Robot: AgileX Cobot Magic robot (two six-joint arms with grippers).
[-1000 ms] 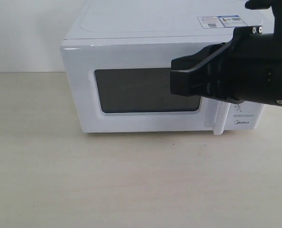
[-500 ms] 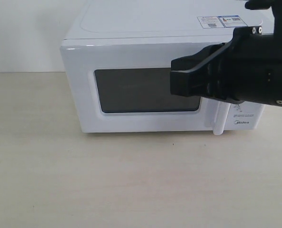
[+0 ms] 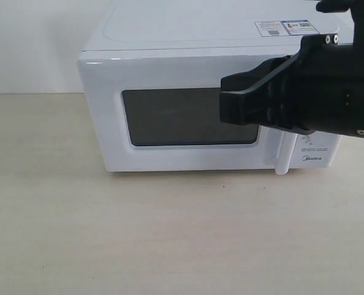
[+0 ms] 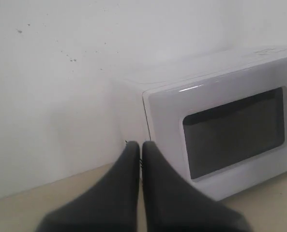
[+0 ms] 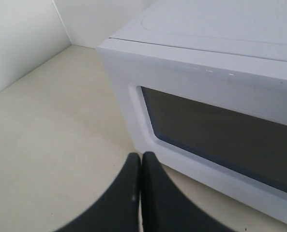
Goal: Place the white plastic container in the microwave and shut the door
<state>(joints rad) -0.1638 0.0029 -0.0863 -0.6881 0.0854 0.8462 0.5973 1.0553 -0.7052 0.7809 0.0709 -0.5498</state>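
The white microwave (image 3: 169, 67) stands on the table with its door (image 3: 105, 123) shut; the dark window (image 3: 182, 117) and the vertical bar handle (image 3: 282, 157) face me. The white plastic container is out of view. My right gripper (image 3: 226, 99) hovers in front of the door's right part, above the table, its jaws pressed together and empty; in the right wrist view the right gripper (image 5: 142, 155) sits just off the door's lower corner. My left gripper (image 4: 140, 145) is shut and empty, off to the microwave's (image 4: 216, 92) left side, and does not show in the exterior view.
The pale wooden table (image 3: 169, 233) stretches in front of and to the left of the microwave. A white wall (image 3: 34, 43) stands behind it. A sticker (image 3: 286, 27) lies on the microwave's top. The right arm's black body (image 3: 329, 92) covers the dial panel.
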